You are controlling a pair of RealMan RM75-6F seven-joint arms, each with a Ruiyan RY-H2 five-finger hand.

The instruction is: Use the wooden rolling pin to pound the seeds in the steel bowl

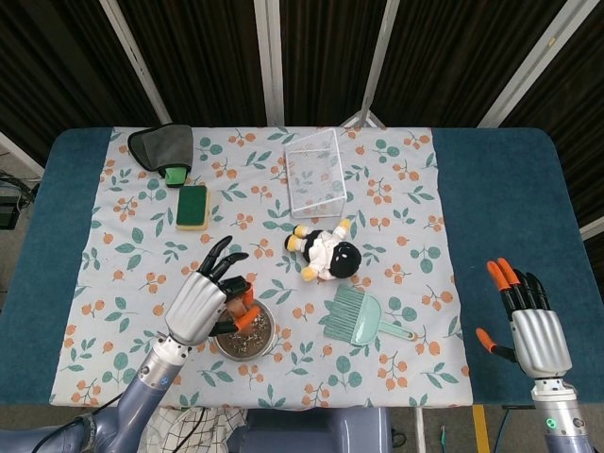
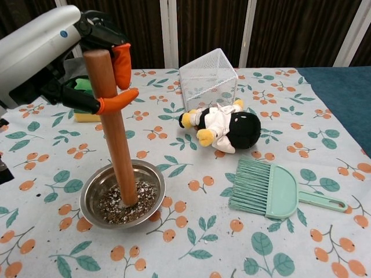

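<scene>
A steel bowl (image 2: 93, 191) (image 1: 265, 332) holding brown and white seeds (image 2: 113, 209) sits on the floral cloth near the front left. A wooden rolling pin (image 2: 113, 133) stands nearly upright in it, its lower end among the seeds. My left hand (image 2: 52, 55) (image 1: 203, 302) grips the pin's top between orange-tipped fingers (image 2: 123, 65). From the head view the hand covers most of the pin. My right hand (image 1: 531, 326) hovers over the blue table at the front right, fingers spread, holding nothing.
A plush penguin (image 2: 223, 128) lies mid-cloth, a mint dustpan brush (image 2: 272, 191) to the bowl's right, a wire mesh basket (image 2: 208, 78) behind. A green and yellow sponge (image 1: 192, 206) and a grey cloth (image 1: 162, 144) lie at the far left.
</scene>
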